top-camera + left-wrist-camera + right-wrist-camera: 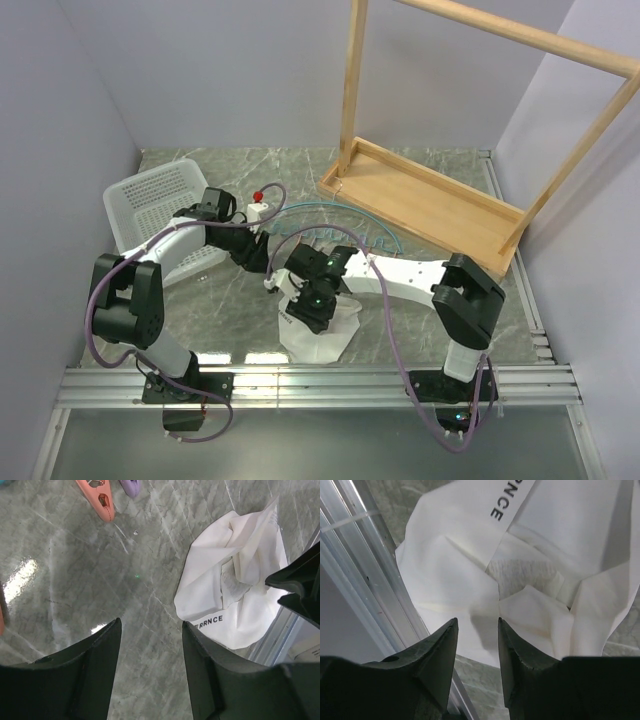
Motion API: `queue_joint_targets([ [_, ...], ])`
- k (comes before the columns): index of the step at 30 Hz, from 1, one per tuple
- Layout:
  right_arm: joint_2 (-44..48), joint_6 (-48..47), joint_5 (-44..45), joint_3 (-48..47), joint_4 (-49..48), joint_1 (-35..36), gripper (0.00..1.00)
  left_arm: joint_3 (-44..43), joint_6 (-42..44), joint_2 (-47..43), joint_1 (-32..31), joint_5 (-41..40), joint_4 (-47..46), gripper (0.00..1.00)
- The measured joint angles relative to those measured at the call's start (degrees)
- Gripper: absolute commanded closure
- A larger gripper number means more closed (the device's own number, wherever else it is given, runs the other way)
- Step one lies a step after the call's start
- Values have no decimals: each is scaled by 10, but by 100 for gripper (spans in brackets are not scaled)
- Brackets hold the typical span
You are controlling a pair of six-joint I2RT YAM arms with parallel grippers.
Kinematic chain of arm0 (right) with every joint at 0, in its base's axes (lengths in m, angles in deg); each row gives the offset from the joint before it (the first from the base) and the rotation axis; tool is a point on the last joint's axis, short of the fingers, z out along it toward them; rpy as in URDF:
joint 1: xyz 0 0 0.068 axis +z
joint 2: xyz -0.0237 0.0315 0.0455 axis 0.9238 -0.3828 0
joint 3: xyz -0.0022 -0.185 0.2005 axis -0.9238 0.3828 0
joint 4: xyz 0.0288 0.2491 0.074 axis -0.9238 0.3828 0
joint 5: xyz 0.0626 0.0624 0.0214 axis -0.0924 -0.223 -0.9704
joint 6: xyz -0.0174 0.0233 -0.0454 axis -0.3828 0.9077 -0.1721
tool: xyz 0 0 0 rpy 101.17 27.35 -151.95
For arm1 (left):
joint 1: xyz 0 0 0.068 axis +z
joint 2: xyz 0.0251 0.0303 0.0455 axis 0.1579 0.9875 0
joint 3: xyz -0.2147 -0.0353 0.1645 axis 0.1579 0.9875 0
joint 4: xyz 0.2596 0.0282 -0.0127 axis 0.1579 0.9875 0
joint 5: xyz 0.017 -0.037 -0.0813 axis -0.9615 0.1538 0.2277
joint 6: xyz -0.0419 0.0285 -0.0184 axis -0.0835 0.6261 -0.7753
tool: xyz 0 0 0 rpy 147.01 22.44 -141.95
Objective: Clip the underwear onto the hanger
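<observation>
The white creased underwear lies in a heap on the marble table near the front rail, with black letters on its band. My right gripper hovers just over it, jaws open and empty, with the cloth right below the tips. My left gripper is open and empty over bare table, to the left of the underwear. The teal hanger lies flat on the table behind both grippers. One of its orange clips and a purple clip show in the left wrist view.
A white perforated basket sits tilted at the far left. The wooden rack frame stands at the back right. An aluminium rail runs along the table's front edge, right beside the underwear. The right gripper's black fingers show beside the cloth.
</observation>
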Motion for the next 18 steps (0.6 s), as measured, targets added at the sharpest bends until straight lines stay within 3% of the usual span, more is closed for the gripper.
queue_joint_targets([
  [15,-51,7,-2,-29,-9,0,58,-12,6,0,8,9,7,42],
  [18,-57,4,-2,-36,-2,0,64,-17,6,1,8,9,8,42],
])
